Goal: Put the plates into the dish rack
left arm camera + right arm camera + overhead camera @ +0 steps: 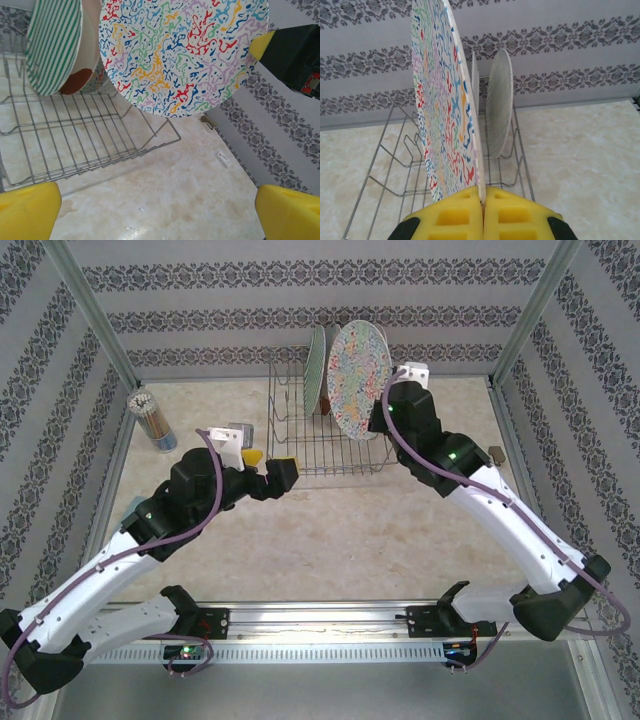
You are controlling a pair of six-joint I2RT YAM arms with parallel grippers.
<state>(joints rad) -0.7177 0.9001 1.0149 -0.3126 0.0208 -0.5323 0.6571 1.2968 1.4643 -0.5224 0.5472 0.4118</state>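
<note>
With the multicolour floral plate (445,100) clenched edgewise in the right jaws and the left jaws released, prongs of the dish rack (300,445) could be missed if it is tilted.

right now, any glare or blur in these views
top external: glare along the near rail, corner posts lean from lens distortion; left wrist: floral plate sharp, yellow claw pads soft at the corners; right wrist: even light, plate edge crisp

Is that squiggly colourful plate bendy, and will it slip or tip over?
Probably stiff: the squiggly plate stands straight on edge though the right tool pinches only its rim. It looks smooth, so it might slip. Round and upright, it could roll or tip unless the dish rack catches it.
</note>
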